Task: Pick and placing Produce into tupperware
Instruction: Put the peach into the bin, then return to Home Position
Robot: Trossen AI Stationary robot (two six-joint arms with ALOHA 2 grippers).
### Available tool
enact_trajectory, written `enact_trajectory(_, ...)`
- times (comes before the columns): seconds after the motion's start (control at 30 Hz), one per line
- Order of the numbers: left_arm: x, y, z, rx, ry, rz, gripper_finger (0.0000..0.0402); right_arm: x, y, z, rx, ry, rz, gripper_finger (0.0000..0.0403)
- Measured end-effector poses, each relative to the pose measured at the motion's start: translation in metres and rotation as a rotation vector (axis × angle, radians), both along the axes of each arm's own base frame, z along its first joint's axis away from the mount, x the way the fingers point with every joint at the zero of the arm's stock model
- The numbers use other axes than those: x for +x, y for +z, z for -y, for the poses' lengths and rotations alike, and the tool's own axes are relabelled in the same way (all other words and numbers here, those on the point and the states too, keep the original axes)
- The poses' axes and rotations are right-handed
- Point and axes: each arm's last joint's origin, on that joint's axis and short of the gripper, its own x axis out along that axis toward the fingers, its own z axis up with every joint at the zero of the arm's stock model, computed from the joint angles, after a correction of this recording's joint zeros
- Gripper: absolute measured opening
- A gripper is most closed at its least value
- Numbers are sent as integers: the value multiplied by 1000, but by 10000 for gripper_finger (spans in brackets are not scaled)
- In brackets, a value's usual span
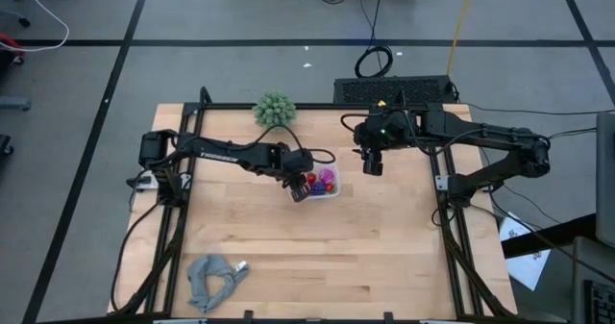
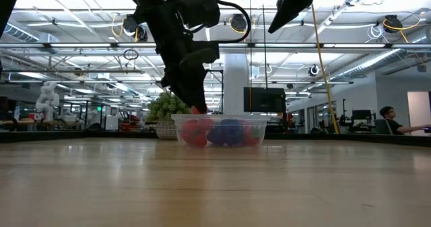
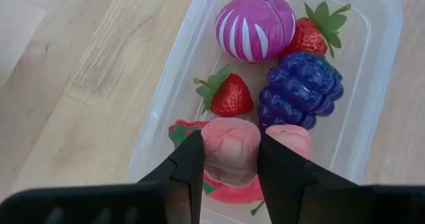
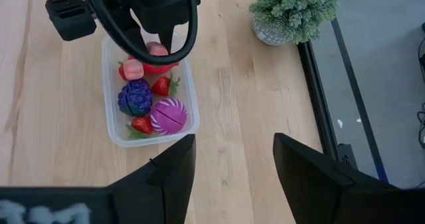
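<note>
The clear tupperware (image 1: 328, 191) (image 3: 372, 24) (image 4: 113, 132) stands mid-table. Inside it lie a magenta striped ball (image 3: 255, 24), two strawberries (image 3: 232, 96), dark purple grapes (image 3: 302, 84), a second pink piece (image 3: 292, 137) and a red piece (image 3: 226, 189). My left gripper (image 1: 300, 187) (image 2: 195, 107) (image 3: 230, 174) reaches into the tupperware's left end, shut on a pink produce piece (image 3: 230, 147). My right gripper (image 1: 372, 162) (image 4: 232, 164) hangs open above the table, right of the tupperware and touching nothing. My left gripper pinches the pink produce piece (image 3: 229, 159) between its two fingers (image 3: 189, 171), one on each side of it. The fingers come from above, pointing down into the tupperware's left end. The piece sits just over the red piece; whether it rests on it I cannot tell.
A green bushy ball in a small pot (image 1: 274, 108) (image 4: 292, 11) stands near the table's far edge, left of centre. A grey cloth (image 1: 213, 278) lies at the near left corner. Bare wood lies near and right of the tupperware. Black frame rails (image 1: 444, 185) edge the table.
</note>
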Motion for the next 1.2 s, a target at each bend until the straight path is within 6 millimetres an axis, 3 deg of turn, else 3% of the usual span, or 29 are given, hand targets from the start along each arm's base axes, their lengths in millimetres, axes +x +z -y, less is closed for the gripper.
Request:
enact_trajectory(0.17,0,-1,-1,-26,-4,0,125,0,0,0,15,-18,6,192)
enact_trajectory(0.57,0,-2,-5,-69,4,0,224,0,0,0,15,-18,3,192)
enact_trajectory(0.8,-2,4,-5,-46,-37,11,249,0,0,0,14,-17,3,192)
enact_trajectory(0.9,-8,21,-5,-20,-74,47,250,0,0,0,13,-16,2,192)
enact_trajectory(1.0,-23,53,-7,8,-90,116,250,0,0,0,13,-15,2,192)
enact_trajectory(1.2,-88,130,-6,93,18,259,251,0,0,0,4,-4,-2,192)
